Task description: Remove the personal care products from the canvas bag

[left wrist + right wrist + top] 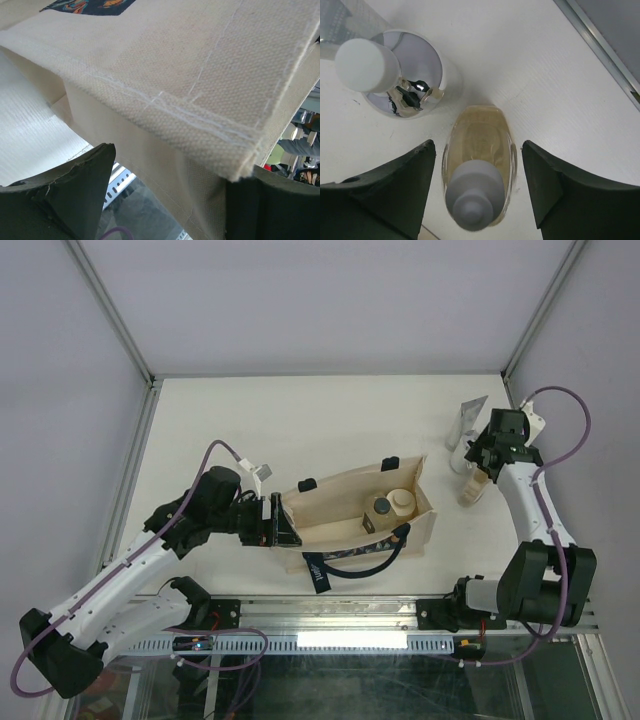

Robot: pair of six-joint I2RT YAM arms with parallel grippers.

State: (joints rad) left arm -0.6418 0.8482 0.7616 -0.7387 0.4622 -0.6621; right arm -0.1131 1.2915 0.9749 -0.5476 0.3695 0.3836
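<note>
Right wrist view shows the right gripper point(477, 146) wide open over the yellowish bottle point(479, 165), which stands upright on the table point(555, 85) at its far right. The bottle sits midway between the two fingers with a clear gap on each side, so nothing is held. Just beside it stands the white bottle point(402, 70) with a white cap. The silvery tube point(468, 420) lies a little farther back.

Three products are thus out. The step in hand looks like the end of a placement: the arm needs to rise straight up, without brushing the two upright bottles, and then travel left to the canvas bag point(350, 515).

Two containers remain inside the bag's right end, a dark-capped bottle point(382, 506) and a tan-capped bottle point(402, 502), standing side by side. The next pick calls for a descent through the bag's mouth, clear of the navy handles point(350, 558).

The left gripper point(272, 522) is at the bag's left end. In the left wrist view its jaws stand apart with the bag's seamed edge between them. The cloth reaches the one finger while a gap shows at the other, so it brackets the bag rather than pinching it.
</note>
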